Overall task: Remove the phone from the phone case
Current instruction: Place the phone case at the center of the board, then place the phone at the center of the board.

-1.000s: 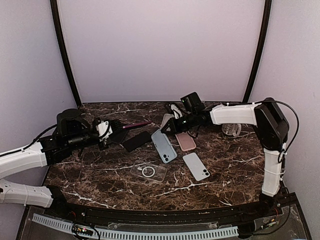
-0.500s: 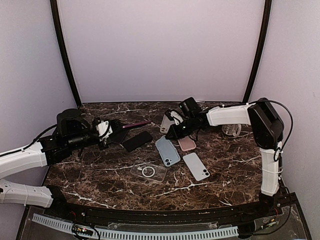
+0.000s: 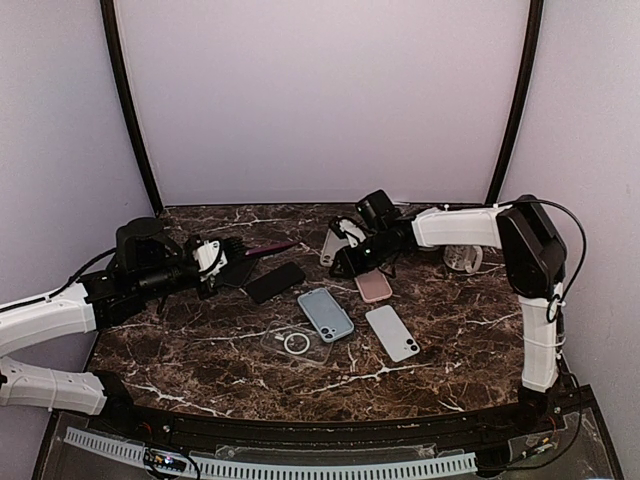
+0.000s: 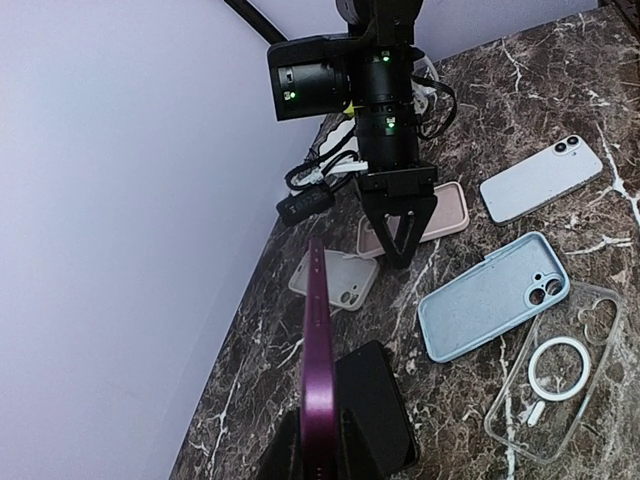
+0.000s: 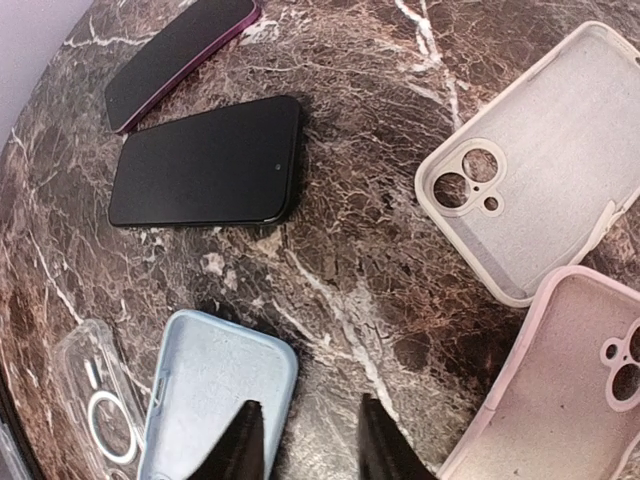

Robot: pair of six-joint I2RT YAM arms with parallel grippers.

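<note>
Dark marble worktop [image 3: 200, 350] with loose phones and cases lying flat.
Black phone [image 3: 275, 282] screen-up, left of centre. Light blue case [image 3: 326, 314] in the middle, open side up, just beside a clear case [image 3: 297, 343] with a white ring, which lies nearer the front. White phone [image 3: 391, 333] back-up to the right, camera end toward the front. Pink case [image 3: 374, 287] behind it, open side up. Beige case [image 5: 560, 150] further back, next to the pink one. Small clear object [image 3: 462, 258] at the right rear, can't tell what.
</note>
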